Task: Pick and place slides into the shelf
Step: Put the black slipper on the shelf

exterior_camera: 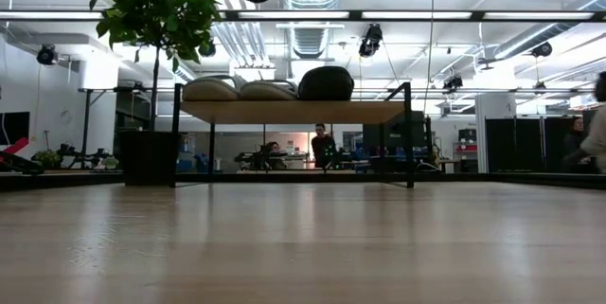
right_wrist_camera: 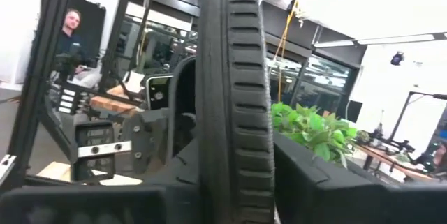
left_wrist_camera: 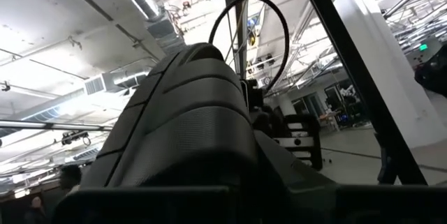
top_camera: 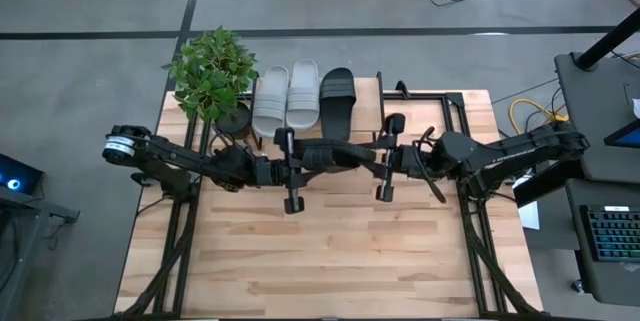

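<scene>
Both arms meet over the middle of the bench [top_camera: 330,251], and a black slide [top_camera: 335,154] hangs between them, lifted clear of the wood. The left claw [top_camera: 291,169] is clamped tight on one end of that slide; in its own wrist view the grooved black strap looms right in front of the fingers. The right claw [top_camera: 385,166] sits at the slide's other end, its fingers narrowed around the sole's edge [right_wrist_camera: 234,112], which stands upright between the dark fingers [right_wrist_camera: 328,189] in the right wrist view; whether they press on it yet or only bracket it cannot be told. Beyond the two claws, toward the far edge of the bench, stands the shelf [top_camera: 400,89], and on its top board lie three slides side by side: two light grey ones [top_camera: 286,96] and, just beside them on the right claw's side, another black one [top_camera: 337,99]. From bench height the same three show as rounded humps on the board [exterior_camera: 294,112], grey [exterior_camera: 237,89] then black [exterior_camera: 326,83]. A potted plant [top_camera: 212,73] stands off the shelf's end on the left claw's side, just past the grey pair. People show in the room behind the bench.
</scene>
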You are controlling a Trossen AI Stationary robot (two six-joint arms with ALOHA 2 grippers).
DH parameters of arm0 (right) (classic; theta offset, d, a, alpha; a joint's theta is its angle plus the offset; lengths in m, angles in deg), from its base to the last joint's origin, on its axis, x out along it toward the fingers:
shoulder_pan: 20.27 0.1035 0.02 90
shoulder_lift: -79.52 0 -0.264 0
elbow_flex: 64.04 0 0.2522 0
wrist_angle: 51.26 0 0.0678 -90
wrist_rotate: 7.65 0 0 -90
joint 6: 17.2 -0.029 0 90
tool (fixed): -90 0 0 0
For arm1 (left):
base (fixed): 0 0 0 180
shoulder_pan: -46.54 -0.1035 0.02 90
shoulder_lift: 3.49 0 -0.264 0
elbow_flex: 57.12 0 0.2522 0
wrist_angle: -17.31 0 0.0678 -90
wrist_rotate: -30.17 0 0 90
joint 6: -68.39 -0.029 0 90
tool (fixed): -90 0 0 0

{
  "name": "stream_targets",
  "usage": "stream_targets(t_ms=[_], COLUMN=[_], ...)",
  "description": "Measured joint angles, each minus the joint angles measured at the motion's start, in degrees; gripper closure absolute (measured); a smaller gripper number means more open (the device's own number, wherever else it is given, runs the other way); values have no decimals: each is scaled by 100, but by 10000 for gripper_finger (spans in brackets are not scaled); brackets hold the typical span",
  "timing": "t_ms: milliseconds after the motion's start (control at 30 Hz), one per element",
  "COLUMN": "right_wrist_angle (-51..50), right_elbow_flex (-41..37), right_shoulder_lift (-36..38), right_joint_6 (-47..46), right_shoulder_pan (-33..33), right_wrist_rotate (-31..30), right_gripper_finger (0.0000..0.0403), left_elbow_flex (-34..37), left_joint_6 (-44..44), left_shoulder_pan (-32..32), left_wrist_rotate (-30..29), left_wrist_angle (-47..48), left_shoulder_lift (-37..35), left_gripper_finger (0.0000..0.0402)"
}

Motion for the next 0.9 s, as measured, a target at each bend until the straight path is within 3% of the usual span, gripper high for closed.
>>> stream_targets(t_ms=[167, 400, 700, 900], right_wrist_angle=[-7, -24, -1040, -2498], right_elbow_flex=[16, 16, 93, 378], right_shoulder_lift=[-10, -4, 543, 1162], right_joint_6=[229, 303, -81, -695], right_shoulder_pan=[0, 7, -28, -234], right_wrist_rotate=[-86, -282, -557, -584], right_gripper_finger=[354, 356, 357, 357], left_elbow_flex=[44, 45, 72, 74], left_joint_6=[-8, 0, -519, -796], left_shoulder_pan=[0, -4, -11, -2], left_wrist_rotate=[-7, -18, -65, -754], left_wrist_angle=[22, 80, 504, 1034], left_shoulder_lift=[4, 4, -27, -240], left_gripper_finger=[401, 383, 245, 163])
